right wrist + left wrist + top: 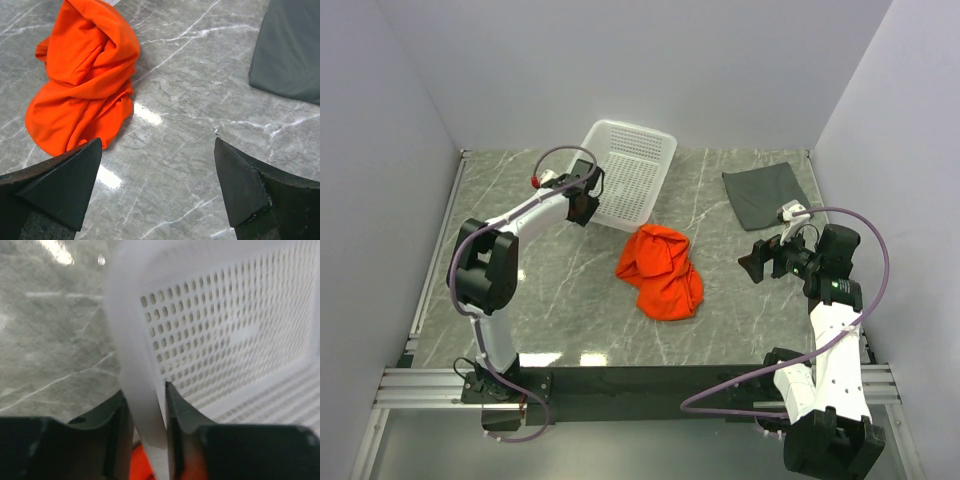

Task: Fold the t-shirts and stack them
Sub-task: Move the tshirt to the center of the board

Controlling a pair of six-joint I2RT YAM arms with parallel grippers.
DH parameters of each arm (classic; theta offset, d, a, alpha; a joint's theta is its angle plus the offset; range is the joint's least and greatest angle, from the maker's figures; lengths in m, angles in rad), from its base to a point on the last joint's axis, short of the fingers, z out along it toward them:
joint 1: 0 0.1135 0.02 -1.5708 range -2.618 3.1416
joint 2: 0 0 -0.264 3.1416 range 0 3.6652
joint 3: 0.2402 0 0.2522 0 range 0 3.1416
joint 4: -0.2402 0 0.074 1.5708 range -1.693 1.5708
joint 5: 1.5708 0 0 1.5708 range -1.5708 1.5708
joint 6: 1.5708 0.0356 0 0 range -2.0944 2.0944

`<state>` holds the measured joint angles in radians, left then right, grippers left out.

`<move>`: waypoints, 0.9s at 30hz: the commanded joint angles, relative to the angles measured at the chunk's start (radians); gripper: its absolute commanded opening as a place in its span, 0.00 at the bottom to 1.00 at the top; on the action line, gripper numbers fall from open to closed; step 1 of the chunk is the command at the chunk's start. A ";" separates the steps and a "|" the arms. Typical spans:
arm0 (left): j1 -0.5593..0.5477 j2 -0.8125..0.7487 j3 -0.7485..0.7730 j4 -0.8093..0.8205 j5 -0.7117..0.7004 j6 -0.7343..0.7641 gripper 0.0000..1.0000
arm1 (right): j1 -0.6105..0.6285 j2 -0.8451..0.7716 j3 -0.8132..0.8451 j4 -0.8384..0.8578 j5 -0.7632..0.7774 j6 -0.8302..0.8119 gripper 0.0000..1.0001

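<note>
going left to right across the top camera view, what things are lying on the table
white basket -> orange t-shirt -> dark grey t-shirt

Orange shirt (660,272): solid bright orange, no print. Grey shirt (767,194): plain dark grey. Basket (630,170): white, lattice of small holes. Table (560,290): grey marble, thin white veins, glossy. Walls (620,60): plain pale lilac-white.
</note>
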<state>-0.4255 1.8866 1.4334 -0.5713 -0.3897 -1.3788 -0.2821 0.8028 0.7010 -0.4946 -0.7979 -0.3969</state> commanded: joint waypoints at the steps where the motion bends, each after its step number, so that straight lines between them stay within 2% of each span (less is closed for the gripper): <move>1: 0.022 -0.014 0.029 0.005 -0.003 -0.043 0.25 | -0.006 -0.005 0.022 0.010 -0.006 -0.016 0.99; 4: 0.066 -0.026 -0.013 0.010 0.018 -0.063 0.03 | -0.008 -0.007 0.019 0.010 -0.004 -0.016 0.99; 5: 0.079 -0.038 -0.030 0.008 0.014 -0.074 0.01 | -0.008 -0.010 0.020 0.010 -0.003 -0.016 0.99; 9: 0.163 -0.150 -0.163 0.011 -0.056 -0.143 0.01 | -0.008 -0.014 0.020 0.008 0.000 -0.019 0.99; 12: 0.238 -0.291 -0.261 0.008 -0.115 -0.177 0.00 | -0.008 -0.013 0.022 0.008 -0.006 -0.019 0.99; 16: 0.397 -0.394 -0.370 -0.013 -0.140 -0.200 0.01 | -0.008 -0.010 0.025 0.005 -0.012 -0.020 0.99; 19: 0.522 -0.437 -0.430 0.037 -0.103 -0.166 0.00 | -0.009 -0.013 0.025 0.004 -0.014 -0.022 0.99; 22: 0.602 -0.416 -0.432 0.073 -0.052 -0.128 0.00 | -0.008 -0.014 0.025 0.002 -0.017 -0.019 0.99; 27: 0.659 -0.319 -0.369 0.106 -0.005 -0.057 0.00 | -0.008 -0.016 0.022 0.004 -0.014 -0.020 0.99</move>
<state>0.2180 1.5188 1.0115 -0.5030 -0.4267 -1.4979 -0.2825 0.8005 0.7010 -0.4999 -0.8017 -0.4099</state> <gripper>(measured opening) 0.223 0.989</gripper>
